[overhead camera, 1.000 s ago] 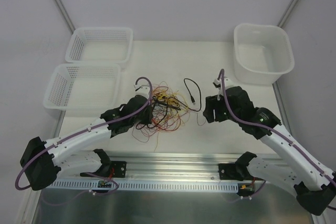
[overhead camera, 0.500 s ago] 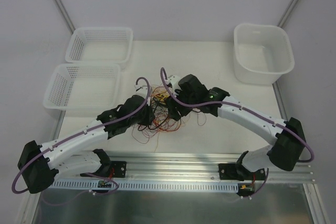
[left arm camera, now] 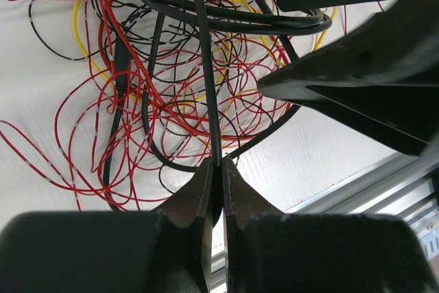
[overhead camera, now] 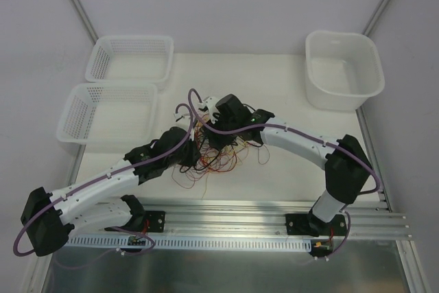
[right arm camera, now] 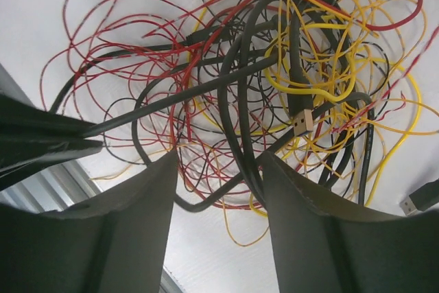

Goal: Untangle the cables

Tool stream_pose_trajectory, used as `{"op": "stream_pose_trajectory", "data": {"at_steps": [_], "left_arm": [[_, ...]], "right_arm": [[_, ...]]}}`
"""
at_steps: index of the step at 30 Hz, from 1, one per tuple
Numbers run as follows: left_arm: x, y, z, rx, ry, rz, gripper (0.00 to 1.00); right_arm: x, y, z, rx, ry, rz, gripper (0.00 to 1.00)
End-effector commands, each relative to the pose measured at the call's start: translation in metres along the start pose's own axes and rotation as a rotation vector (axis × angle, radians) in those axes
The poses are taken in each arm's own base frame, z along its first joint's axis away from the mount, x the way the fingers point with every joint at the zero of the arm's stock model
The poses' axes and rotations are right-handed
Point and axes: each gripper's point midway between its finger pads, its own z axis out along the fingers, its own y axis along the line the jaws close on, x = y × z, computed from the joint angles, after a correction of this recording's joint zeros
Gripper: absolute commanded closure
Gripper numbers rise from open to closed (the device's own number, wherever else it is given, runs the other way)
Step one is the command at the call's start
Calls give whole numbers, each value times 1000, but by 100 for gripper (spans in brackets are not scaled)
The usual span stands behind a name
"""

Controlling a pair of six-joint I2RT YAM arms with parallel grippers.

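Note:
The cables [overhead camera: 209,152] lie in a tangled heap of red, yellow and black wires at the table's middle. My left gripper [overhead camera: 197,150] is at the heap's left side; in the left wrist view it [left arm camera: 220,162] is shut on a black cable [left arm camera: 204,66] that runs up from the fingertips into the heap. My right gripper [overhead camera: 214,143] hangs over the heap from the right. In the right wrist view it [right arm camera: 218,159] is open, its fingers astride black cables [right arm camera: 236,101] and red and yellow wires. A USB plug [right arm camera: 302,121] shows in the heap.
Two white mesh baskets [overhead camera: 110,111] [overhead camera: 130,57] stand at the far left. A white tub [overhead camera: 343,70] stands at the far right. A loose black cable [overhead camera: 257,143] with a USB plug [right arm camera: 420,199] trails right of the heap. The metal rail [overhead camera: 226,221] runs along the near edge.
My right arm has swung left from the table's right side to over the heap, right beside my left gripper. My left gripper has stayed at the heap.

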Motion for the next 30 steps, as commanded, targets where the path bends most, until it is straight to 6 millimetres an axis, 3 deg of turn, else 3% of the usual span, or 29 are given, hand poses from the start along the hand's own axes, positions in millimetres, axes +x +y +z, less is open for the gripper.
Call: {"op": "stream_pose_trajectory", "data": {"at_steps": [1, 5, 8, 9, 13, 14, 17, 20, 21, 23, 24, 27, 28, 30], "left_arm": [[-1, -3, -3, 16, -15, -10, 100], [-1, 1, -2, -4, -22, -11, 100], [-3, 4, -2, -23, -32, -16, 100], [-3, 6, -1, -31, -35, -18, 100], [-2, 19, 1, -83, -49, -46, 100], [1, 24, 3, -100, -45, -55, 100], [6, 43, 6, -162, -39, -119, 100], [11, 60, 8, -209, -29, -176, 100], [13, 62, 8, -216, -24, -184, 100], [14, 68, 9, -235, -22, -194, 100], [15, 70, 10, -244, -15, -195, 100], [18, 73, 12, -261, 0, -200, 100], [19, 73, 13, -265, 6, -201, 100], [21, 74, 14, -272, 13, -204, 100]], "right_arm": [[-17, -3, 9, 12, -37, -27, 46], [-6, -11, 16, 56, -8, -31, 66], [-2, -16, 9, 86, -11, -34, 88], [-2, -17, 6, 90, -14, -34, 99], [-4, -19, -21, 115, -57, -51, 100], [-11, -22, -41, 147, -96, -56, 99], [-8, -24, -74, 177, -137, -58, 99], [-12, -22, -126, 201, -248, -57, 99], [-18, -20, -156, 206, -330, -56, 99], [-13, -25, -179, 229, -381, -41, 99], [-17, -22, -207, 228, -467, -37, 99], [-12, -30, -241, 269, -569, -7, 99], [-10, -31, -266, 290, -646, 3, 99], [-4, -40, -281, 342, -702, 27, 99]]}}
